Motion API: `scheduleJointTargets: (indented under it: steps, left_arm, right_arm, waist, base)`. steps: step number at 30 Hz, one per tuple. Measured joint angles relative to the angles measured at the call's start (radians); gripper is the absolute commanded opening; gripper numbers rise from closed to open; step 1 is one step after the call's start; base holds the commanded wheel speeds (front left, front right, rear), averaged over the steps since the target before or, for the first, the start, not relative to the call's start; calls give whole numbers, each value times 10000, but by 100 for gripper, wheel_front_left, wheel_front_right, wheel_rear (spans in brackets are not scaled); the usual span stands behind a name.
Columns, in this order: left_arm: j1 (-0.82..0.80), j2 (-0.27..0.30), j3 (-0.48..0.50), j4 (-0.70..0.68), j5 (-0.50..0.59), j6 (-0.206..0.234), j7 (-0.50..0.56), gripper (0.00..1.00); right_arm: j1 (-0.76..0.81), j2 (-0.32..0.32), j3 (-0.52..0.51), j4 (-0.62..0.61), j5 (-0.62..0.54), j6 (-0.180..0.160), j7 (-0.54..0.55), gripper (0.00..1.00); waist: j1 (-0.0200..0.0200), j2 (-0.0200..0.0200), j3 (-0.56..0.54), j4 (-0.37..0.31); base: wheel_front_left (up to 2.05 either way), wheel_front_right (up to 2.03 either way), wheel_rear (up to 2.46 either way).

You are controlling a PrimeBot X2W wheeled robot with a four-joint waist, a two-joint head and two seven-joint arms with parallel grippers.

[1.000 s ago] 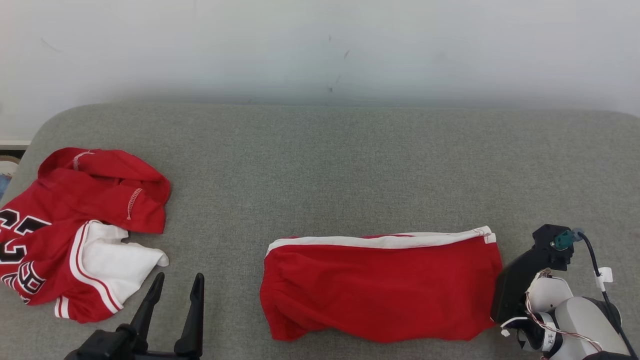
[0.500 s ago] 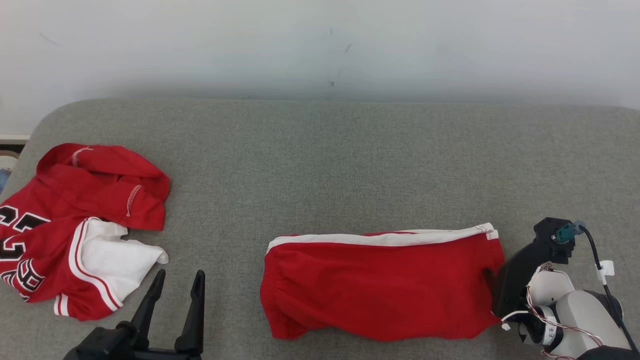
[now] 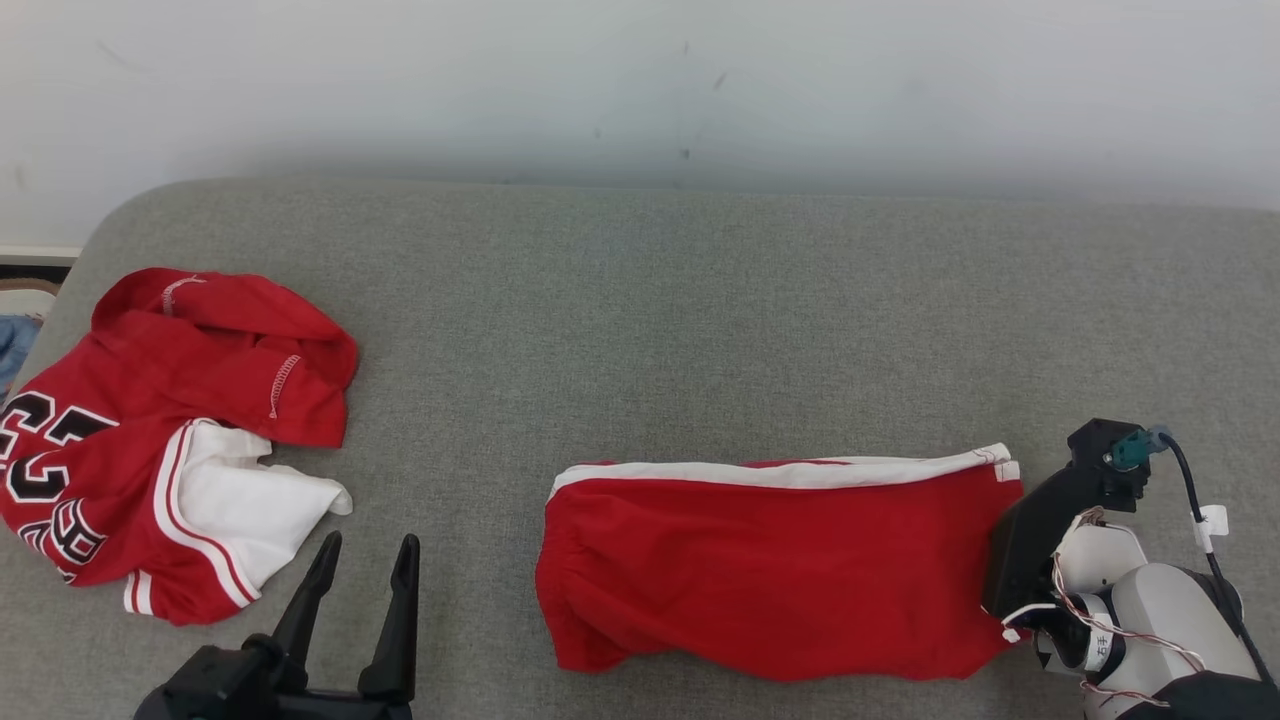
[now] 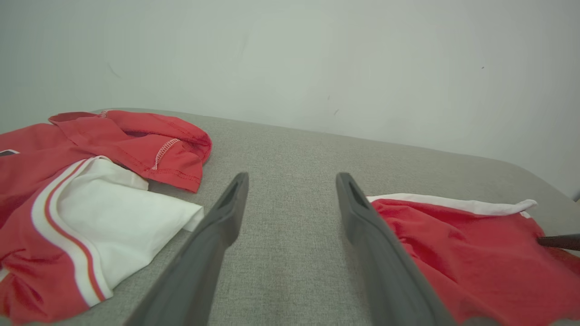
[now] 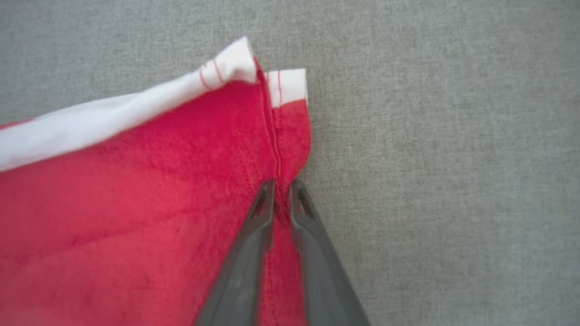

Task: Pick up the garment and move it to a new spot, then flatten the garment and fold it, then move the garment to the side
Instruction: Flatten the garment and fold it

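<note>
Folded red garment (image 3: 780,570) sits near the bench's (image 3: 640,330) front edge, right of middle. The right gripper (image 5: 282,190) is pinched nearly closed on its right-end seam, though from the head its fingers are hidden behind the wrist. The left gripper (image 3: 368,548) is wide open, holding nothing. There's a crumpled jersey (image 3: 150,440) at the left end, partly cut off.

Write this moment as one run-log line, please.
right pincer: shut on folded red garment, right edge | left pincer: open, empty | jersey: crumpled, left

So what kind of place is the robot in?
Probably a room set up for folding clothes: a grey cushioned surface against a white wall, with a red jersey and folded red shorts on it.
</note>
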Motion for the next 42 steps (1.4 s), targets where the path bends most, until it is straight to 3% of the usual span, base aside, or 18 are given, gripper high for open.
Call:
scheduleJointTargets:
  steps: [10, 17, 23, 28, 42]
  left_arm:
    - [31, -65, 109, 115, 2, -79, 0, 100]
    - [112, -115, 100, 136, 13, -82, 0, 100]
    - [257, -123, 121, 136, 19, -90, -2, 100]
    - [262, -176, 144, 140, 27, -92, -2, 100]
    - [240, -334, 102, 236, 96, -265, -2, 100]
  right_arm:
    - [1, -125, -59, 184, -67, 0, -2, 0]
    - [567, -1404, -924, -65, -523, 0, -65, 0]
    - [668, -1873, -1390, -468, -863, -2, -73, 0]
    - [695, -1338, -642, -1327, -909, 25, 115, 0]
    - [346, 420, 1810, -3114, -1053, 907, 757, 0]
  waist:
    - [0, 0, -202, -87]
    - [1, 0, -381, -240]
    - [1, 0, -436, -351]
    - [0, 0, -491, -461]
    - [0, 0, -507, -580]
  base:
    - [0, 0, 0]
    - [0, 0, 0]
    - [0, 0, 0]
    - [0, 0, 0]
    - [0, 0, 0]
